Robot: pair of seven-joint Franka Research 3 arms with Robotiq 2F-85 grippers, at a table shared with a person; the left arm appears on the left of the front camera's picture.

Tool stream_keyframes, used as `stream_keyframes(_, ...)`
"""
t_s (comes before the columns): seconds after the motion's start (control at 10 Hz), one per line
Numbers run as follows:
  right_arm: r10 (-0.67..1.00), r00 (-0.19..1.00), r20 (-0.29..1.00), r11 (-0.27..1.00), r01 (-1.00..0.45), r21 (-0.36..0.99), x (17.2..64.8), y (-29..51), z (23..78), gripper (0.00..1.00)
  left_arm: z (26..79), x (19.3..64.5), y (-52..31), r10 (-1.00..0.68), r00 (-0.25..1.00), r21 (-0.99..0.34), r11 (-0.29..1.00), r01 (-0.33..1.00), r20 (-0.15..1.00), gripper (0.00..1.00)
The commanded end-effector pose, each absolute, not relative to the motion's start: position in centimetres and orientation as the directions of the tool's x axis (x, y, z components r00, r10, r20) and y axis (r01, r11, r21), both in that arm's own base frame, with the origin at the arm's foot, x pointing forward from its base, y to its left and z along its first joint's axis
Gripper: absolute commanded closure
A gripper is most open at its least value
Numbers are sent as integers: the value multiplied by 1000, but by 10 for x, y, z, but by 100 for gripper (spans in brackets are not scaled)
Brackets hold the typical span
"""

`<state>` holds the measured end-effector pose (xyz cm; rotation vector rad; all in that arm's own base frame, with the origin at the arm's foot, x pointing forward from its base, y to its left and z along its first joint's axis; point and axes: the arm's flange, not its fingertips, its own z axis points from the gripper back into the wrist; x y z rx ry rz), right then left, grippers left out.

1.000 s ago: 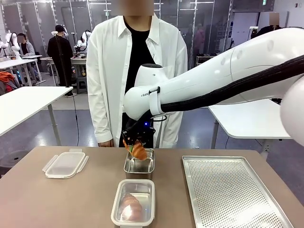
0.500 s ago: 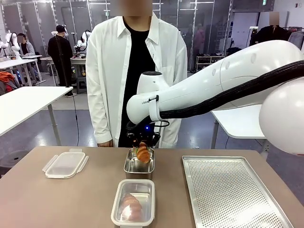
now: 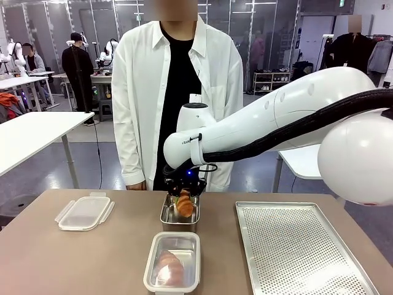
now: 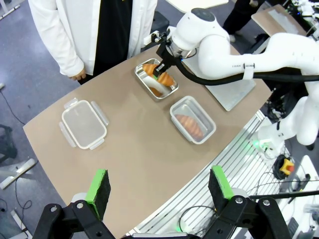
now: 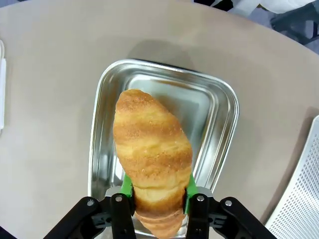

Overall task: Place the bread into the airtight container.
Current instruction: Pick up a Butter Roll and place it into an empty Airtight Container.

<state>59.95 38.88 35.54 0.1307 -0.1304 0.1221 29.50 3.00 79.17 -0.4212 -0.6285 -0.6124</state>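
Nearest the robot's side, a clear airtight container (image 3: 172, 261) is seen on the brown table (image 3: 92, 258), with one bread roll (image 3: 168, 265) already lying inside it. To its right, a perforated metal tray (image 3: 301, 252) is laid flat on the table. Just beyond the container, a small steel pan (image 3: 179, 215) is set, and above it a second bread roll (image 5: 152, 154) is held between the green pads (image 5: 127, 186) of the right gripper (image 5: 155, 196); in the right wrist view the pads are seen pressed against the roll's lower end, so it is gripped, with the roll hanging over the pan's open interior. Whether the roll touches the pan's floor cannot be told. Farther left, the container's lid (image 3: 85, 212) is placed flat, well apart from the pan. In the left wrist view, the left gripper (image 4: 158, 189) is held high above the table with its jaws spread wide and nothing between them. At the far edge, a person in a white shirt (image 3: 178, 86) is standing.
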Motion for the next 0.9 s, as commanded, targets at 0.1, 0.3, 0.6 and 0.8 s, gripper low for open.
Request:
stream_keyframes(0.1,86,981,176,986,-109,127,606,395,348,21,793,294,30,-403,633,-187,728,659,661,0)
stream_keyframes(0.3,77,978,193,986,-104,133,605,391,352,15,793,294,30,-403,633,-187,728,659,661,0)
stream_keyframes(0.6,79,979,191,985,-105,133,605,389,354,0,793,294,30,-403,633,-187,728,659,661,0)
stream_keyframes(0.8,93,978,184,980,-123,156,608,385,354,0,793,294,30,-403,633,-187,728,659,661,0)
